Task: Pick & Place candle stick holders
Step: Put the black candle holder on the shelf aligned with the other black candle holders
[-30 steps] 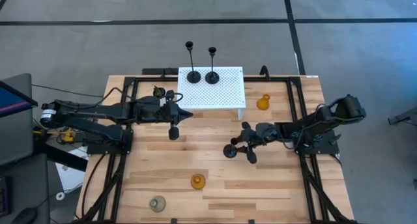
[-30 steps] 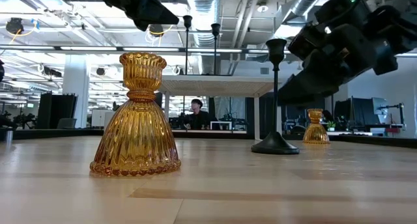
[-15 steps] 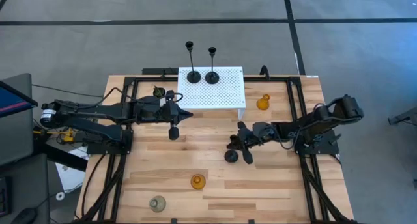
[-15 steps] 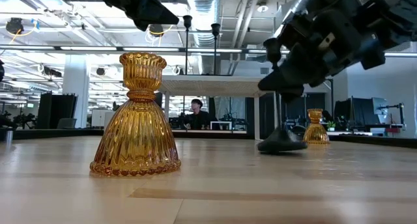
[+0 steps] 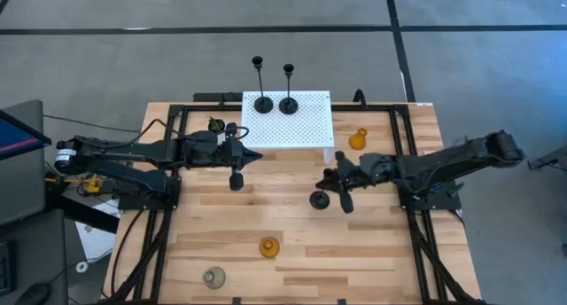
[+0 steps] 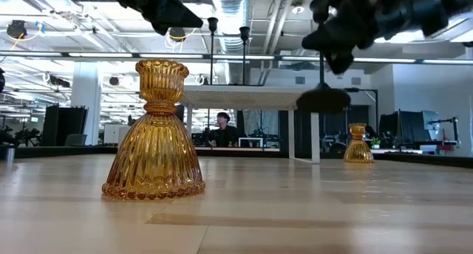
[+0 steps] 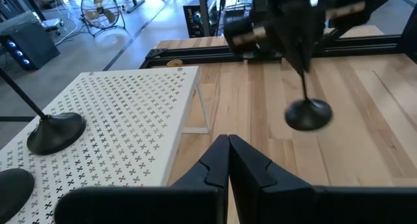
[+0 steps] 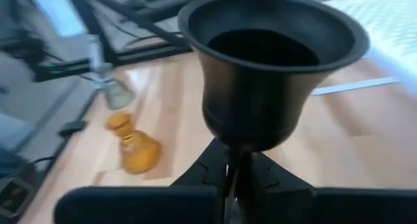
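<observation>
On the white perforated stand (image 5: 288,119) two black holders (image 5: 275,102) are already placed; a third (image 5: 321,199) is held aloft, clamped in the right hand (image 5: 341,183). Three glass holders (image 5: 268,246) are left on the tabletop (image 5: 372,261). Left hand (image 5: 236,175) is closed, empty.

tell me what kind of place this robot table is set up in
Probably an open-plan lab or workshop. The low view shows exposed ceiling ducts and a person at a desk behind the wooden table; the left wrist view shows a floor fan.
</observation>
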### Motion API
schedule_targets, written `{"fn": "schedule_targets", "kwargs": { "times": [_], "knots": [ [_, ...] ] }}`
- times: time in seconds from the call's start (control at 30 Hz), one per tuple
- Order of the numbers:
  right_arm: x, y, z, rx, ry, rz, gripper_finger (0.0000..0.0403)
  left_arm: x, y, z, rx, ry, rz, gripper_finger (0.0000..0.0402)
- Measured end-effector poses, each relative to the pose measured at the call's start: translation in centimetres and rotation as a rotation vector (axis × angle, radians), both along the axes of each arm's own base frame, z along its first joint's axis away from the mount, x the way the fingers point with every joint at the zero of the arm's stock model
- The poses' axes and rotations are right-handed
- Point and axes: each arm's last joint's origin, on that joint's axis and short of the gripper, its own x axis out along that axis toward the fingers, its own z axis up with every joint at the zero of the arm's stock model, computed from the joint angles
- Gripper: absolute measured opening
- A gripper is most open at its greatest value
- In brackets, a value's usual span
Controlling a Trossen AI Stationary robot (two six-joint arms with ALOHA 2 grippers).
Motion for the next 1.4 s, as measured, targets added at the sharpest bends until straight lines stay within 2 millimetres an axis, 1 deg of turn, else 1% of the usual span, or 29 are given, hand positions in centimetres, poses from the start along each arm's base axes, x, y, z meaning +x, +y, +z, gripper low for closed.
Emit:
{"fn": "schedule_targets", "kwargs": {
  "times": [0.1, 0.2, 0.33, 0.43, 0.57, 0.67, 0.8, 0.97, 1.17, 1.27, 1.4],
  "knots": [
    [-0.1, -0.2, 2.5, -0.061, 0.027, -0.036, 0.0005, 0.0, 0.0, 0.0, 0.000, 0.000, 0.000, 0.0008],
    [0.1, -0.4, 5.3, -0.138, 0.000, -0.037, 0.0003, 0.0, 0.0, 0.0, 0.000, 0.000, 0.000, 0.0008],
    [0.4, -1.4, 8.4, -0.211, -0.025, -0.058, 0.0003, 0.0, 0.0, 0.0, 0.000, 0.000, 0.000, 0.0008],
    [0.6, -2.8, 10.0, -0.255, -0.043, -0.097, 0.0002, 0.0, 0.0, 0.0, -0.003, -0.001, 0.001, 0.0008],
    [0.5, -4.7, 11.6, -0.284, -0.081, -0.116, 0.0001, 0.0, -0.1, 0.0, -0.003, 0.000, -0.004, 0.0008],
    [0.3, -6.3, 12.1, -0.272, -0.096, -0.127, 0.0001, 0.0, -0.2, 0.0, -0.003, 0.000, -0.011, 0.0008],
    [0.1, -8.1, 12.1, -0.262, -0.102, -0.157, 0.0001, 0.0, -0.5, 0.0, -0.003, 0.000, -0.024, 0.0008],
    [0.9, -10.0, 11.5, -0.238, -0.117, -0.153, 0.0001, 0.0, -0.5, 0.0, -0.003, 0.000, -0.025, 0.0008],
    [1.8, -13.1, 10.2, -0.219, -0.075, -0.207, 0.0000, 0.0, -0.5, 0.0, -0.003, 0.000, -0.025, 0.0008],
    [2.1, -14.7, 10.4, -0.214, -0.071, -0.235, 0.0000, 0.0, -0.5, 0.0, -0.003, 0.000, -0.025, 0.0008],
    [2.6, -16.7, 11.5, -0.201, -0.063, -0.238, 0.0000, 0.0, -0.5, 0.0, -0.003, 0.000, -0.025, 0.0008]
  ]
}}
